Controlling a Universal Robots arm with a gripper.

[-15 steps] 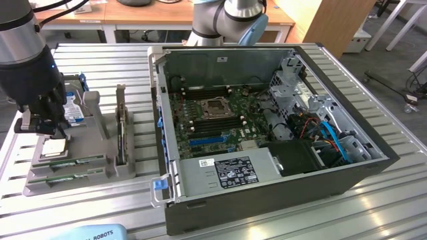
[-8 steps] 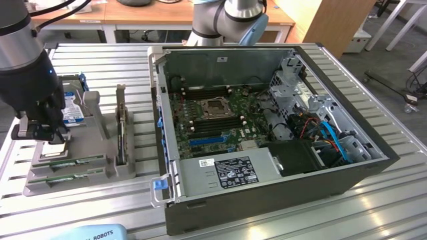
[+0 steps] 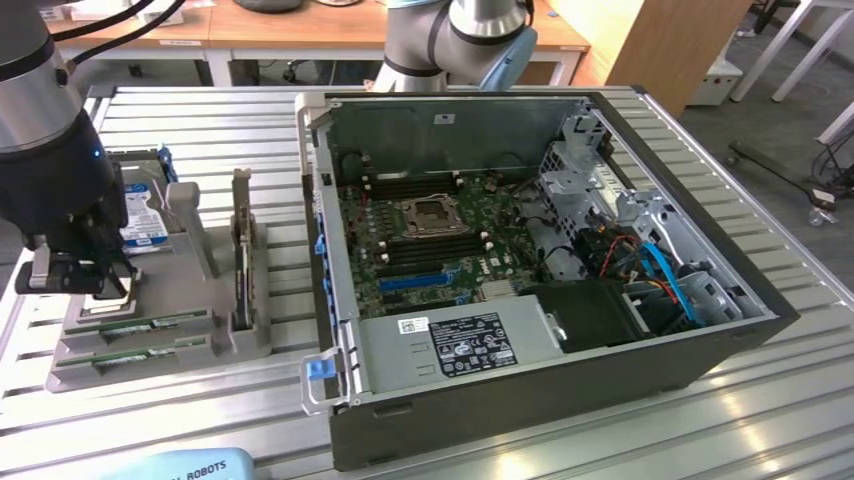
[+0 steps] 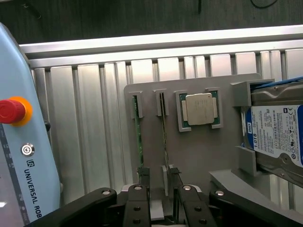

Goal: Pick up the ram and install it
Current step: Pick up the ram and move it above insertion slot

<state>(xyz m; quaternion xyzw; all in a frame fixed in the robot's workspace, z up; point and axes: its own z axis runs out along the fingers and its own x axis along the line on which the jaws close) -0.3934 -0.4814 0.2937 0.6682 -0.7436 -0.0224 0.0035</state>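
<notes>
Green ram (image 4: pixel 164 132) sits unlifted in its slot on the grey holder (image 4: pixel 199 156) at the exterior view's left, the gripper (image 4: pixel 160 176) poised over one end with fingers (image 4: pixel 144 182) partly open and empty, so both pickup and seating inside the open computer case (image 3: pixel 534 400) remain.

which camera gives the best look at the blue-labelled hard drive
The wrist view: the hard drive shows its blue and white label face-on in the grey holder, though the picture's edge cuts it off. In the exterior view the hard drive stands on edge, partly hidden behind the arm.
</notes>
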